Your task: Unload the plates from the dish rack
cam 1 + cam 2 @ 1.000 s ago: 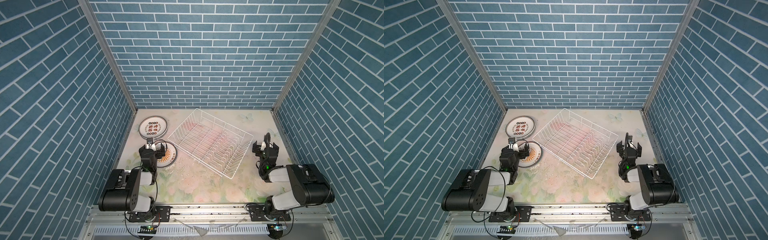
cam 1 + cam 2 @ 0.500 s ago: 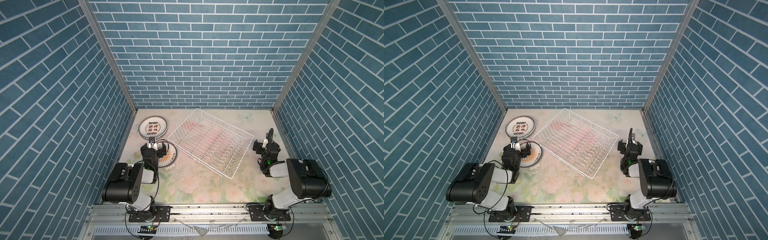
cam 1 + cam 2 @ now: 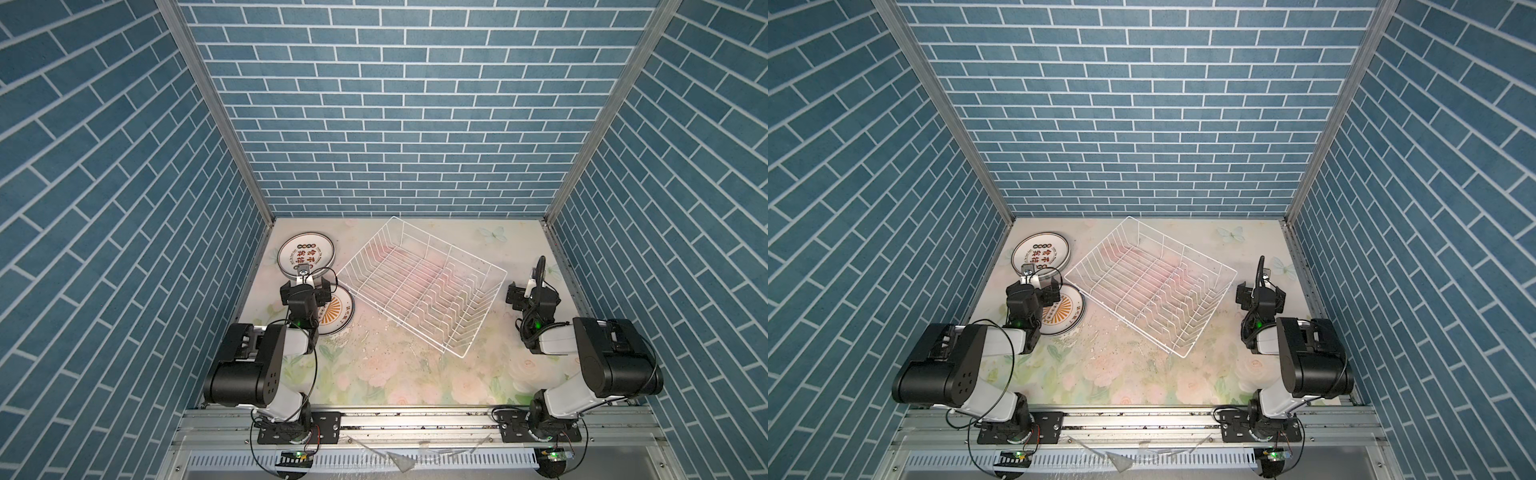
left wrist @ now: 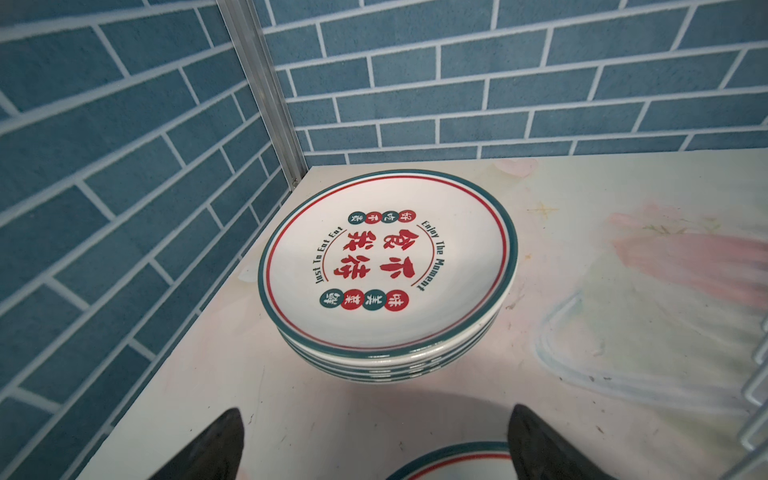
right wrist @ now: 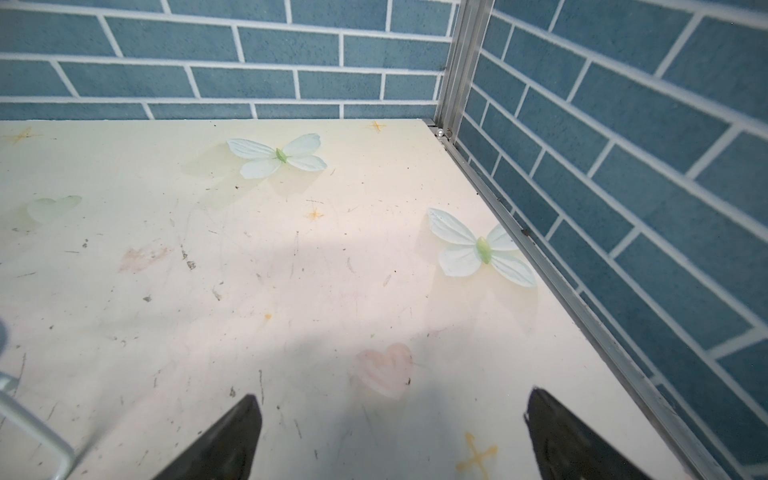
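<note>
The white wire dish rack point(image 3: 449, 244) point(image 3: 1183, 245) stands skewed in the middle of the table with no plates in it. Two stacks of plates lie flat at the left. A stack with red characters point(image 3: 306, 254) point(image 4: 386, 266) is in the back corner. Nearer lies an orange sunburst plate point(image 3: 336, 311) point(image 3: 1065, 313). My left gripper point(image 3: 306, 286) point(image 4: 375, 409) hovers open between the two stacks, over the sunburst plate's far rim point(image 4: 453, 459), holding nothing. My right gripper point(image 3: 532, 293) point(image 5: 392, 394) is open over bare table to the right of the rack.
Blue brick walls close in the table on three sides, with metal corner posts. The rack's near corner wire point(image 5: 25, 419) shows beside my right gripper, and its side wires point(image 4: 752, 386) beside my left. Printed butterflies point(image 5: 482, 249) mark the tabletop near the right wall.
Both arms have barely moved. The grippers stay open. The plates and the rack have not moved.
</note>
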{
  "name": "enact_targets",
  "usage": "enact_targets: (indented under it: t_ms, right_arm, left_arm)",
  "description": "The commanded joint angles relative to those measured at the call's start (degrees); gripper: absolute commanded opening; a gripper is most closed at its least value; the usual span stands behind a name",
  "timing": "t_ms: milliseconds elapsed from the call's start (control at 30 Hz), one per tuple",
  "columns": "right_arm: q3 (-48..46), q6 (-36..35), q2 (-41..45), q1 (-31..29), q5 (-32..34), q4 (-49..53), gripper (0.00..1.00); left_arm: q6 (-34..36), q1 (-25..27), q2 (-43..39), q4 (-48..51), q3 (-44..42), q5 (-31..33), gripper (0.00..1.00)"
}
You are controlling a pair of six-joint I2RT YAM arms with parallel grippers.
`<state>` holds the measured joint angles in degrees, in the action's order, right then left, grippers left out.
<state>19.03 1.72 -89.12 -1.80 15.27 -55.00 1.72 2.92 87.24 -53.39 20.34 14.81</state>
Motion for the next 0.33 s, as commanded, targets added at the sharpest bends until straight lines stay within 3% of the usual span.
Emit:
enact_targets:
  t_ms: [0,300]
  right_arm:
    - [1.7,1.7,0.4,0.2,0.6,1.2,0.99]
    - [2.5,2.8,0.6,2.2,-2.0,3.0,0.99]
  left_arm:
    - [-0.5,0.3,0.2,1.4,0.4,1.1,0.99]
    - [-0.5,0.3,0.2,1.4,0.4,1.1,0.99]
